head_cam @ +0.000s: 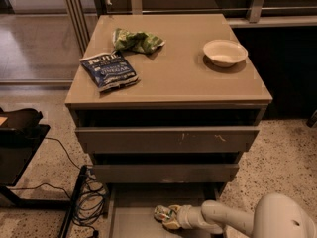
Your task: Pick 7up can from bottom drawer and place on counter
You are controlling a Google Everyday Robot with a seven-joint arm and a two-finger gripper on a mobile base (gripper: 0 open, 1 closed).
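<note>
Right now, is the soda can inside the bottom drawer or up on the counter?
Inside the drawer. The 7up can is down in the pulled-out bottom drawer, the gripper at it, well below the counter.

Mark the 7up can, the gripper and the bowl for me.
7up can (161, 212): camera view, crumpled side, in the bottom drawer (132, 223).
gripper (172, 223): camera view, finger end, at the can in the drawer.
bowl (225, 51): camera view, its inside, on the counter (183, 81).
</note>
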